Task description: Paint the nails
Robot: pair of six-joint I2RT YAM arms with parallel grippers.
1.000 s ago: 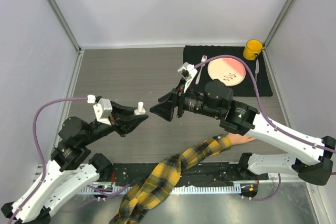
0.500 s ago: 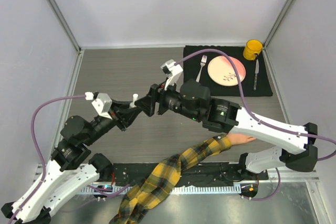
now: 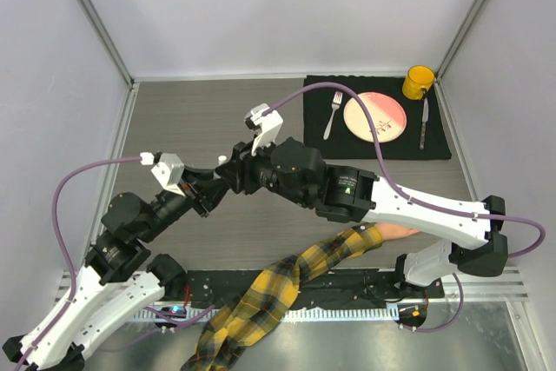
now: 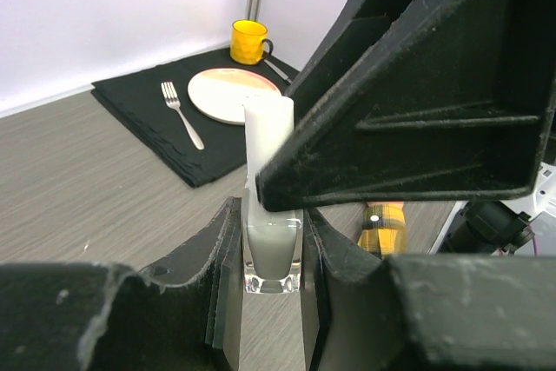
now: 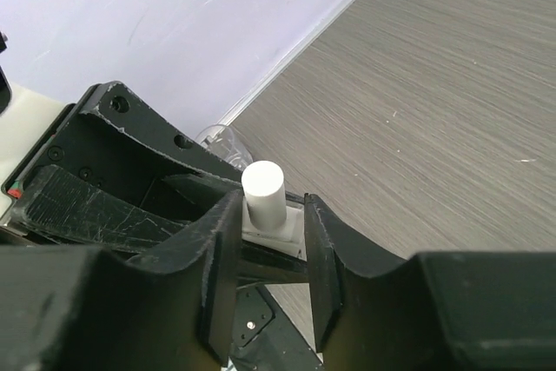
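Note:
My left gripper (image 3: 211, 188) is shut on a small clear bottle (image 4: 273, 249) of pale liquid with a white cap (image 4: 268, 128), and holds it upright above the table. My right gripper (image 3: 228, 173) meets it from the right. In the right wrist view its open jaws (image 5: 271, 210) straddle the cap (image 5: 262, 187), with a gap on the right side. The peach mannequin hand (image 3: 401, 231) with its yellow-and-black plaid sleeve (image 3: 287, 280) lies at the near edge, mostly under my right arm. Its nails are hidden.
A black placemat (image 3: 317, 93) lies at the back right with a pink plate (image 3: 374, 116), a fork (image 3: 333, 115), a knife (image 3: 423, 123) and a yellow mug (image 3: 417, 82). Grey walls close in the table on three sides.
My right arm has swung left from mid-table to the bottle, and its jaws now sit around the cap. My left gripper has kept hold of the bottle and shifted slightly.

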